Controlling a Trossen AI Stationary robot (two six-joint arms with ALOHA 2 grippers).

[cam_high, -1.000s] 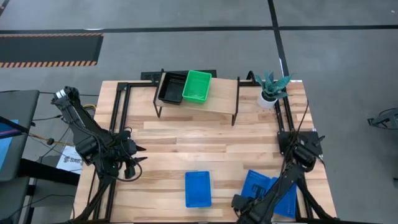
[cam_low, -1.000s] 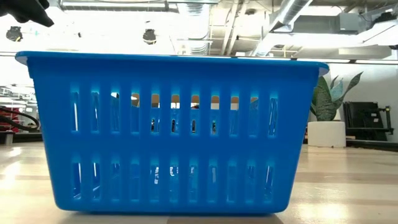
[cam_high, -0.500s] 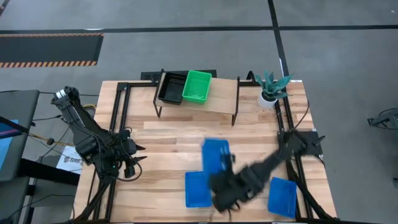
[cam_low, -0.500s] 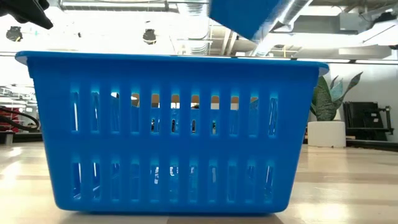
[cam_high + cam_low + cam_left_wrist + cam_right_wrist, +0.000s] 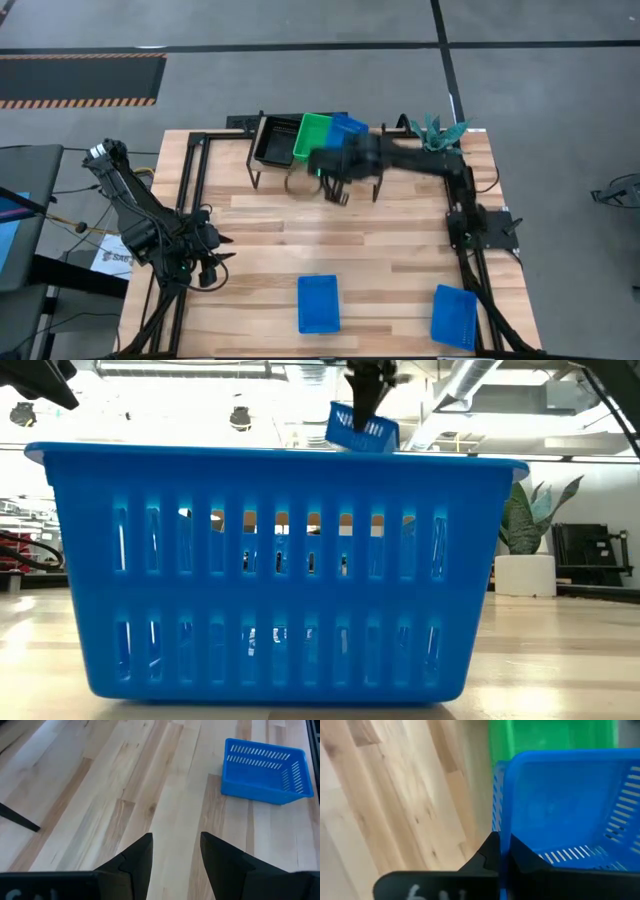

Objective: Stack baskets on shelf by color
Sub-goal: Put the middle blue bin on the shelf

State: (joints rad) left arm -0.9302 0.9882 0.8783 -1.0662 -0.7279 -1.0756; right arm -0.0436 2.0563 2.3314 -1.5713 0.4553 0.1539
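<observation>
This looks like a robot lab or a workshop. The table [image 5: 300, 240] is made of light wood boards and stands on a big grey floor [image 5: 300, 90] with black lines and an orange and black striped mat [image 5: 80, 78]. Black frames hold two dark robot arms. Up high there are bare pipes [image 5: 470, 390] and bright lamps [image 5: 240, 417]. A green plant in a white pot [image 5: 525, 545] stands by a white wall, near some dark gear [image 5: 590, 555].
</observation>
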